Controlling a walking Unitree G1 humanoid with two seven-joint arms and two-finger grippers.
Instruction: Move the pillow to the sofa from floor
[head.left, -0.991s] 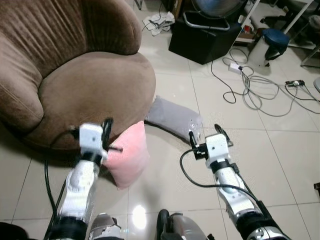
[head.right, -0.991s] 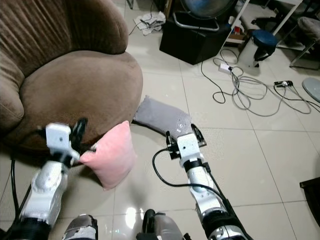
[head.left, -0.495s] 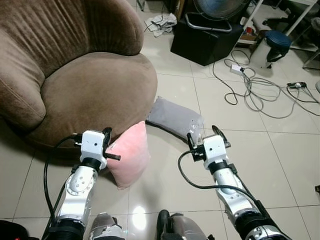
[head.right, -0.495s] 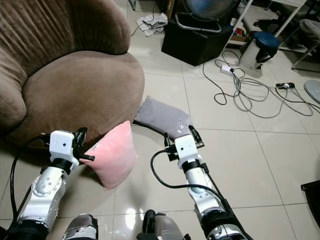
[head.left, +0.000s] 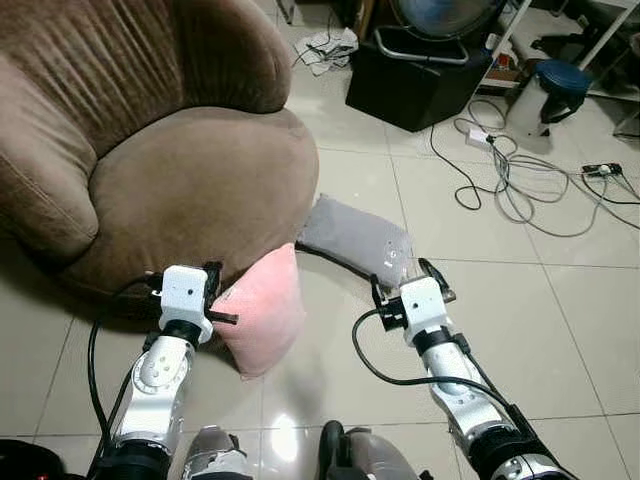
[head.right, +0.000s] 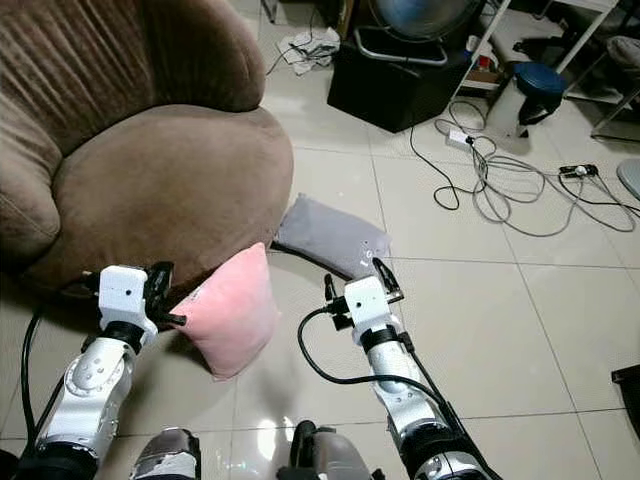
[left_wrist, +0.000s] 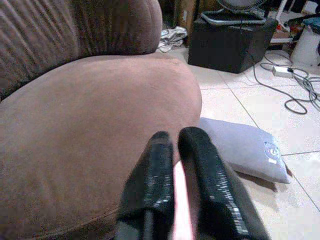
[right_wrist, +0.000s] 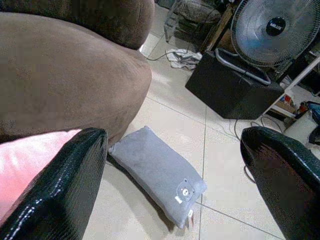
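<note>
two pillows lie on the tiled floor (head.left: 560, 330) beside the brown sofa (head.left: 150, 150): a pink pillow (head.left: 262, 312) standing on its edge against the front of the sofa's seat, and a grey pillow (head.left: 352, 238) lying flat just behind it, one end tucked near the sofa base. the left gripper (head.left: 216, 297) is at the pink pillow's upper corner, and in the left wrist view its two black fingers (left_wrist: 155, 185) are pressed close together with a thin strip of pink fabric seen through the empty gap between them, so it is closed beside the pink pillow, holding nothing. the pillow's bottom corner touches the floor; it is not on the sofa. the right gripper (head.left: 410, 271) hovers over the near end of the grey pillow, its fingers (right_wrist: 55, 185) spread wide apart in the right wrist view and holding nothing, with the grey pillow lying between them farther off. beyond the pillows, a black box (head.left: 420, 75) with a fan (right_wrist: 270, 30) on it stands on the floor, grey cables (head.left: 510, 180) trail across the tiles, a crumpled cloth (head.left: 325, 45) lies near the sofa's back, and a blue stool (head.left: 560, 80) stands at the far right.
</note>
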